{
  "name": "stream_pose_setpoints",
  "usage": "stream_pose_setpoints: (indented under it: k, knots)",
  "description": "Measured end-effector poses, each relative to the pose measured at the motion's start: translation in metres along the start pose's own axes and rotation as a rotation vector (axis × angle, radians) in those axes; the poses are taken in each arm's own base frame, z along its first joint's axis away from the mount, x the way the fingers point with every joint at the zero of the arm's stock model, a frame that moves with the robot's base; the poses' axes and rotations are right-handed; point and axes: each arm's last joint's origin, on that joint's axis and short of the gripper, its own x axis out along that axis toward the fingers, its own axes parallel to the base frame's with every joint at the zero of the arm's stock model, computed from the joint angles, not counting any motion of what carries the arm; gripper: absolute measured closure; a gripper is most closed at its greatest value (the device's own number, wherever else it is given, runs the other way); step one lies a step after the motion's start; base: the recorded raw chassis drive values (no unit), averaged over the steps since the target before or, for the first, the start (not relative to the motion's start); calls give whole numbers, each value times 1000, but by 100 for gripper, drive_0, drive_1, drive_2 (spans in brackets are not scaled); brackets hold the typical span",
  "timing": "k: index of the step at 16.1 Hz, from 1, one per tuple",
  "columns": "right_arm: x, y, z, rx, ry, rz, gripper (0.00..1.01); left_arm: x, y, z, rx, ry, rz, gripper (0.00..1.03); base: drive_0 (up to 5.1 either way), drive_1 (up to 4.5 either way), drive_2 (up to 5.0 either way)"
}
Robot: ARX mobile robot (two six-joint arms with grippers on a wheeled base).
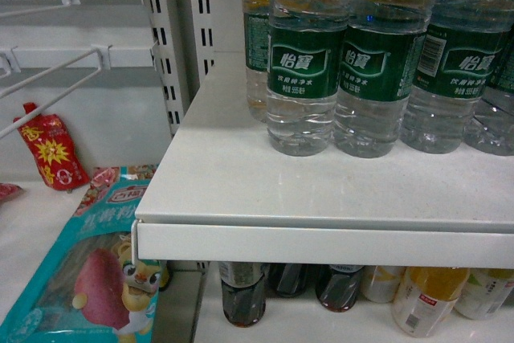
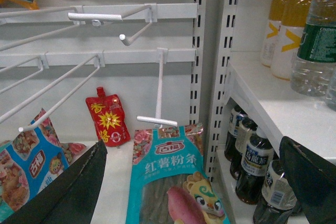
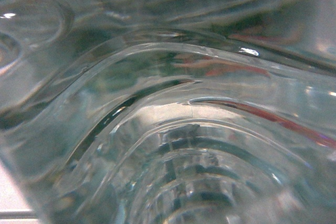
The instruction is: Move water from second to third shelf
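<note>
Right wrist view is filled edge to edge by ribbed clear plastic, so right gripper state: cannot tell (fingers hidden). Left gripper (image 2: 194,182) spread wide, holding nothing, low near the snack bags. Water (image 1: 301,62) stands on white shelf (image 1: 321,242), 12 o'clock in the head view; at least five green-label bottles visible. Advice: square the grip mid-body, lift straight, avoid knocking neighbours.
</note>
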Motion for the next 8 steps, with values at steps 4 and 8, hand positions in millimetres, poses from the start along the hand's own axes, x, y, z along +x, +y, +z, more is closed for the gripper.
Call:
stream_pose_setpoints:
  k: [4,8]
  knots:
    - [29,35,-2,-13,-2,118,58,0,0,0,0,0,0,5,0,0,0]
    - [60,33,-20,-7,64,80,58,0,0,0,0,0,0,5,0,0,0]
